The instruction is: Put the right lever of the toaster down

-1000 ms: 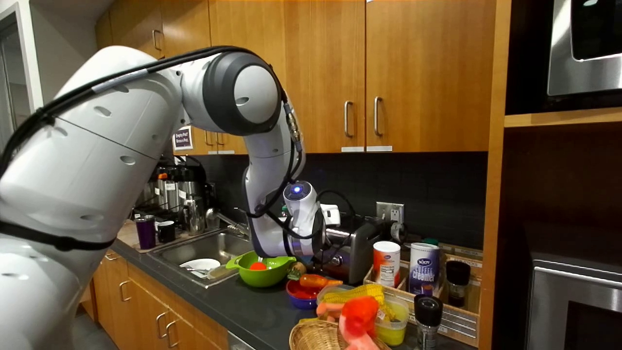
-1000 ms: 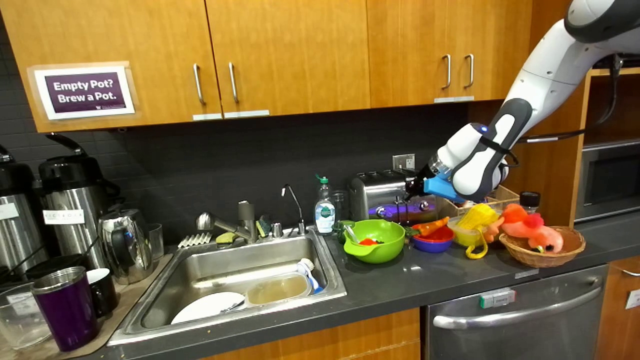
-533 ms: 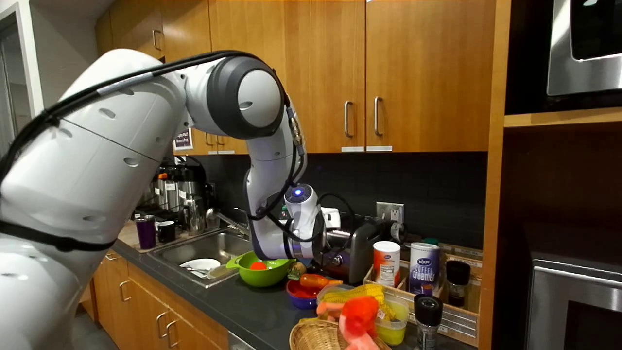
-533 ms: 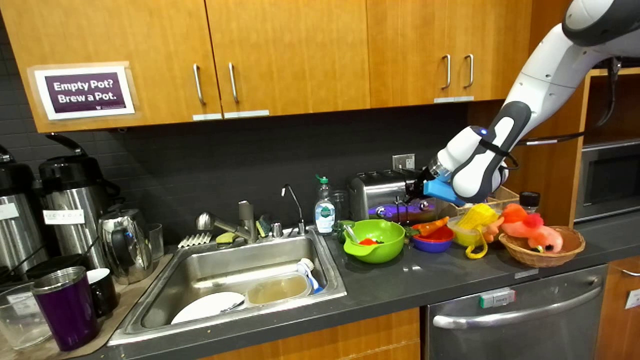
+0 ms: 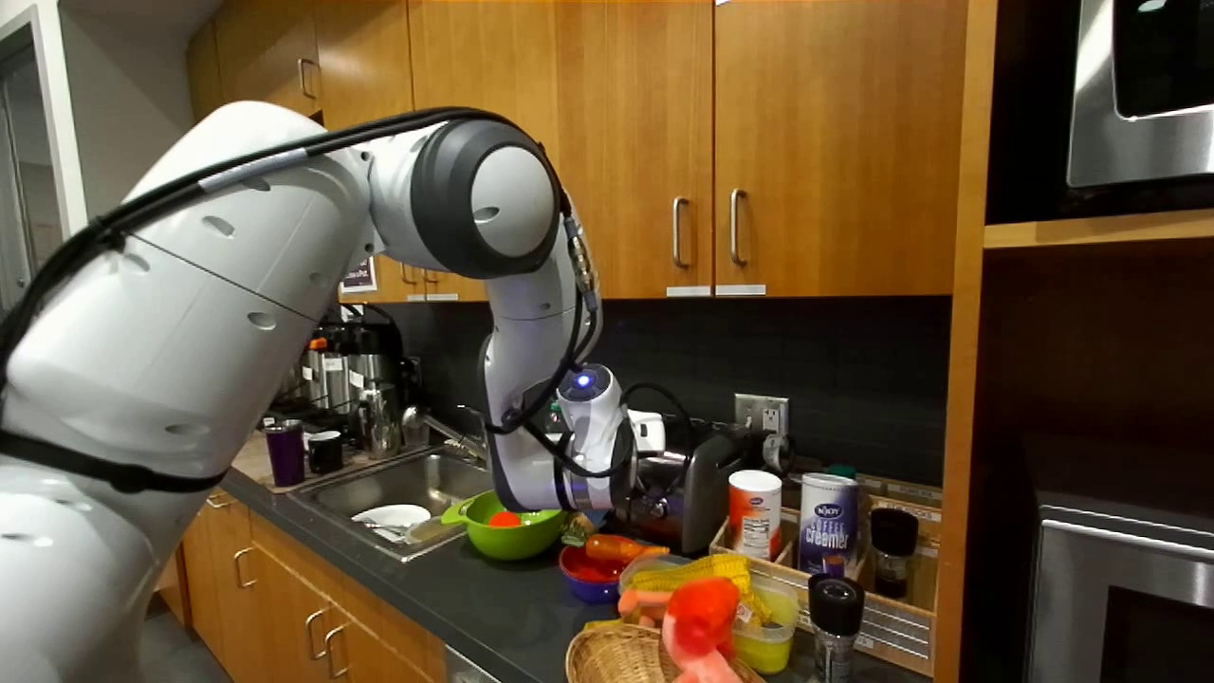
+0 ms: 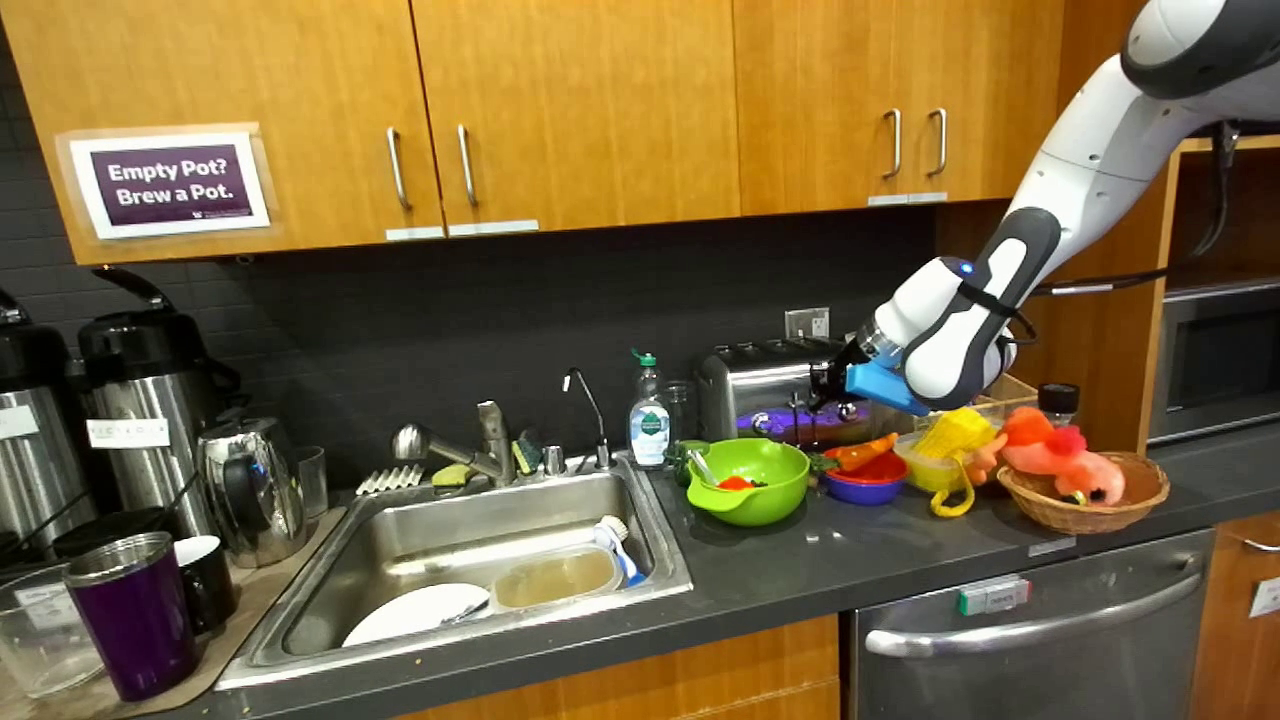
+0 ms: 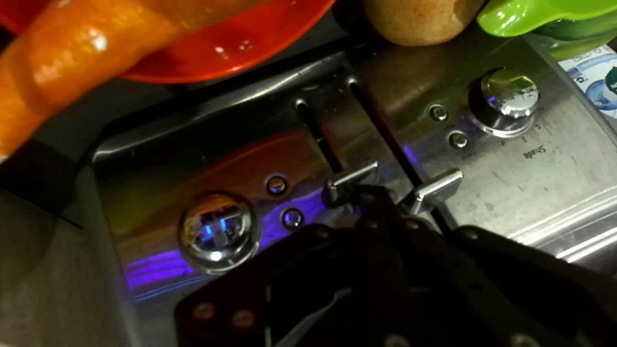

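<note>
Holding one plush toy [image 5: 700, 621], one wicker basket [image 5: 607, 659] stands at the near end of the worktop [image 5: 474, 598] in an exterior view. Just beyond it comes one tub [image 5: 778, 634] with yellow corn [image 5: 707, 572], then one red bowl [image 5: 583, 571] set in one blue bowl [image 5: 588, 593] under one carrot [image 5: 616, 548], and one green bowl [image 5: 512, 543]. Farther in, the one gripper [image 7: 377, 193] reaches to the front of the one toaster [image 6: 755, 385]. Its jaws look drawn together, and in the wrist view they end right at the toaster's right lever [image 7: 354, 176]; whether they touch it cannot be told. The left lever [image 7: 439, 185] lies just beside them. The toaster is directly in front of the jaws, carrying two levers, two knobs [image 7: 513, 99] and four small buttons [image 7: 276, 184]. Behind and above it, one outlet plate [image 5: 762, 413] sits on the dark wall [image 5: 863, 379].
</note>
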Controlling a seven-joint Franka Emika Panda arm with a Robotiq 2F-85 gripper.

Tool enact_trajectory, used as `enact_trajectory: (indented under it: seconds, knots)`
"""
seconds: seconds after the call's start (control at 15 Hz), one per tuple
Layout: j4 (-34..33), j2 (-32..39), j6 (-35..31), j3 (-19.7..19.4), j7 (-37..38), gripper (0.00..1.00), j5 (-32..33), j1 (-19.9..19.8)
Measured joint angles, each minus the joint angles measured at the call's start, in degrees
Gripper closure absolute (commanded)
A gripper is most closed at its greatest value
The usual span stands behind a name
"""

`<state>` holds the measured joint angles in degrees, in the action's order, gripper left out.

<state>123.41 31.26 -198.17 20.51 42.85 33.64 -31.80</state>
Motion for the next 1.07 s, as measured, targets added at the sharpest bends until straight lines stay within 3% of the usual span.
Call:
enact_trajectory:
  seconds: [1.07]
  knots:
    - [-0.9, 2.8, 0.4, -0.2, 1.7, 1.00, 0.0, 0.0]
